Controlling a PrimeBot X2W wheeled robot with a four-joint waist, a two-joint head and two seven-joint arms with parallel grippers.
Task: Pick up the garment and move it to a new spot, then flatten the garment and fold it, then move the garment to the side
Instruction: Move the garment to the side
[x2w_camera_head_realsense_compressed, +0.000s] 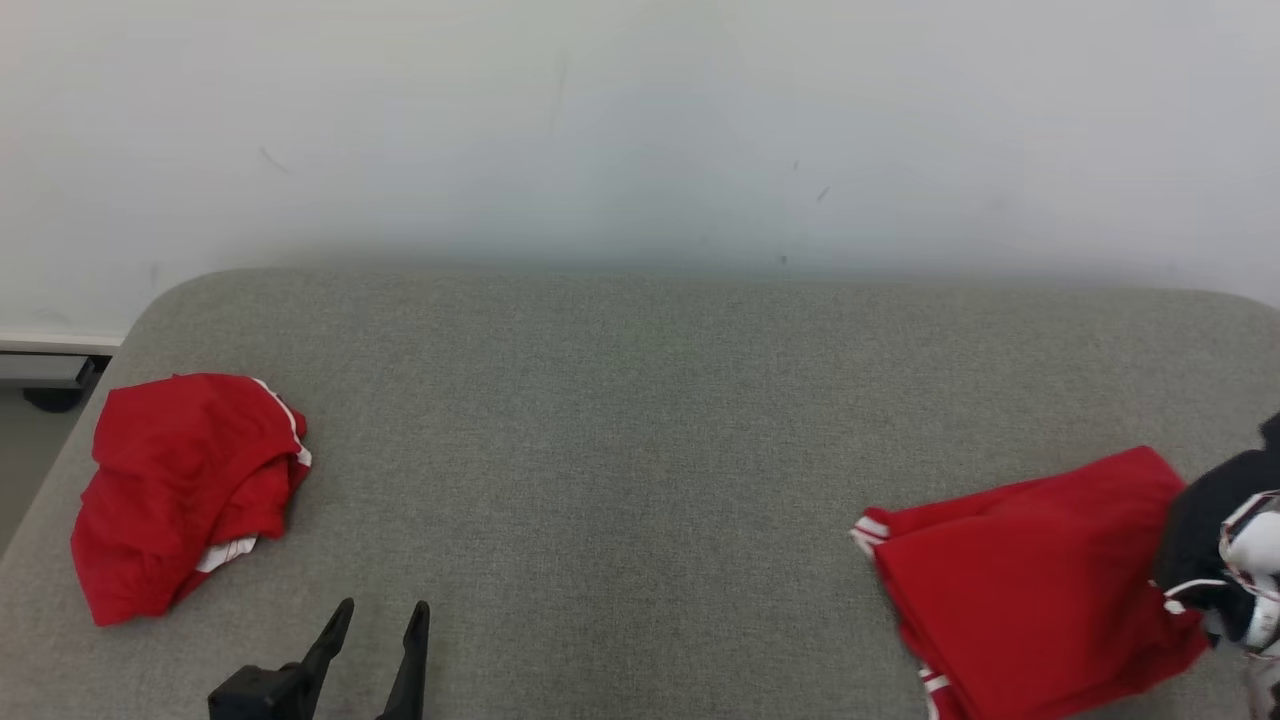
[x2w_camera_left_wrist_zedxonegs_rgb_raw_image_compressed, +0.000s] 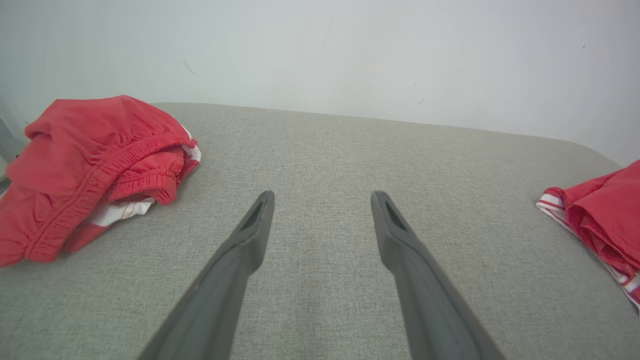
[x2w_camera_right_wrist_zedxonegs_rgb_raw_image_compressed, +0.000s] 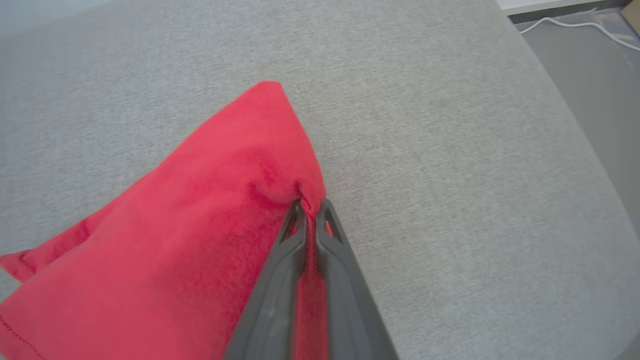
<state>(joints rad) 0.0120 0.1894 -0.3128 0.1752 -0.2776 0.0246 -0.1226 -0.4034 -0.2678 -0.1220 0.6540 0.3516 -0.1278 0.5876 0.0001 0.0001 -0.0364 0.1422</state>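
**Near the bench's right edge: a thin pinch on red cloth**

Two red garments lie on the grey bench. The garment in hand is half folded by the right edge, and a bunched second garment sits near the left edge. The right claw is closed on a small edge fold of the garment. The left claw stands wide and empty near the front edge. So shallow a pinch could slip on lifting, or catch only one layer and spill the folds open.

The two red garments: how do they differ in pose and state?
The left red fabric garment lies bunched in a heap; the right red fabric garment lies flatter. The right tool is shut on the right garment's edge; the left garment is untouched. Both have white trim.
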